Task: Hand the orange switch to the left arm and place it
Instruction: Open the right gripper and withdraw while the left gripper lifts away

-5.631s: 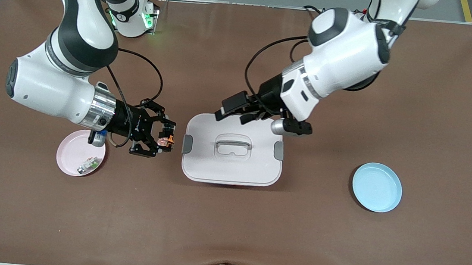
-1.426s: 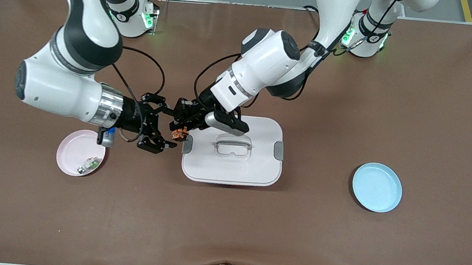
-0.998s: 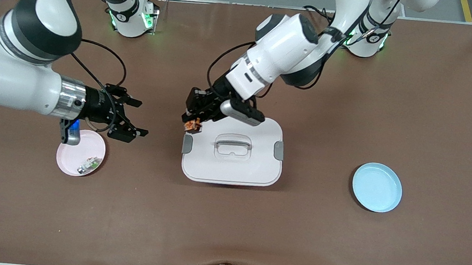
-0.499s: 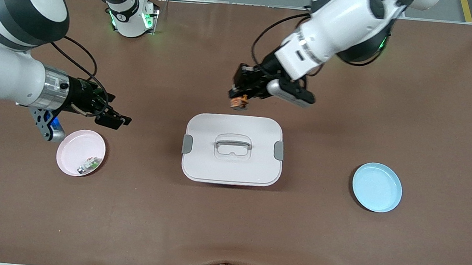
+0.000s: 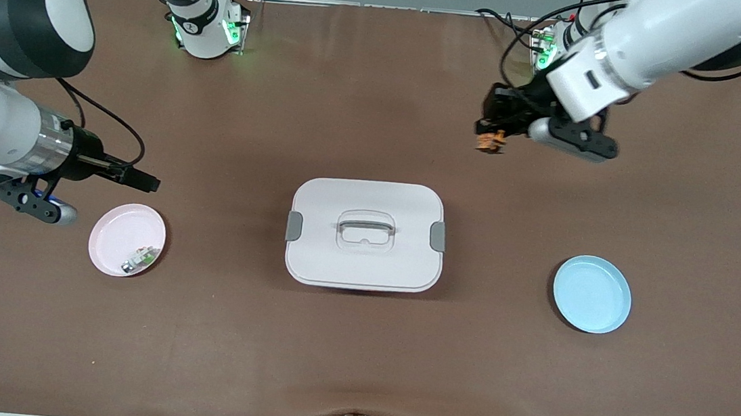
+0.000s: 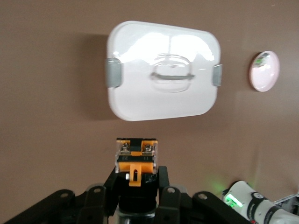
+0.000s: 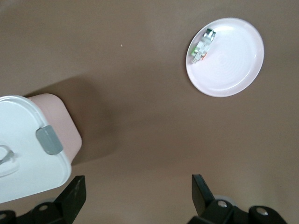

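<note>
The orange switch [image 5: 490,141], a small black body with an orange cap, hangs in the air with my left gripper [image 5: 493,133] shut on it, over bare brown mat toward the left arm's end of the table. In the left wrist view the orange switch [image 6: 136,158] stands up between the black fingers [image 6: 162,179], with the box [image 6: 163,88] higher up and apart from it. The white box [image 5: 365,235], with its grey latches, sits at mid-table. My right gripper [image 5: 139,180] hovers open and empty over the mat beside the pink plate [image 5: 127,240]; its fingers [image 7: 201,191] stand wide apart.
A small greenish-white and silver part [image 5: 140,258] lies in the pink plate [image 7: 229,58]. A blue plate [image 5: 592,294] sits toward the left arm's end, nearer the front camera. Both arm bases stand along the table's edge farthest from the front camera.
The left gripper has carried the switch away from the box's right-arm-end latch toward the left arm's end. The right arm has drawn back toward its own end, now open.
</note>
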